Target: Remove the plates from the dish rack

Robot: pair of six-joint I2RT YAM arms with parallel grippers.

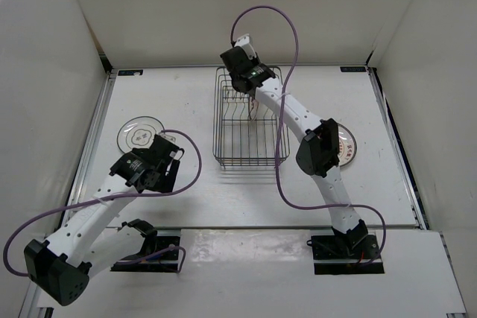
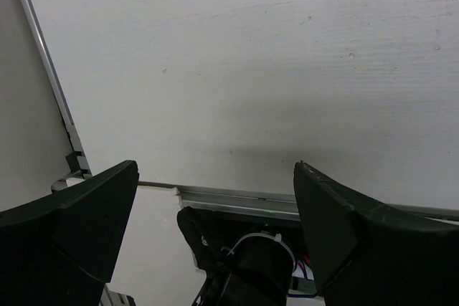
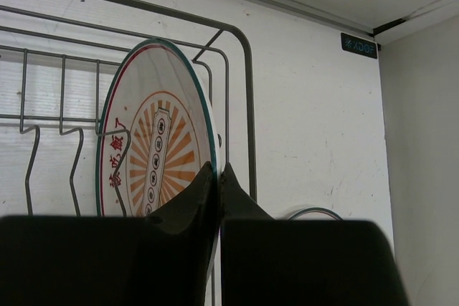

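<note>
The dark wire dish rack stands at the table's middle back. One plate with an orange-red sunburst centre stands upright on edge among the rack's prongs. My right gripper is shut on that plate's rim, one finger on each face; from above the gripper hangs over the rack's far end. A plate with grey rings lies flat at the left. Another plate lies flat at the right, partly hidden by my right arm. My left gripper is open and empty, close by the grey-ringed plate.
White walls enclose the table on three sides. A metal rail runs along the left edge. The left arm's base and cables show under the left gripper. The rack's side wire stands just right of the held plate.
</note>
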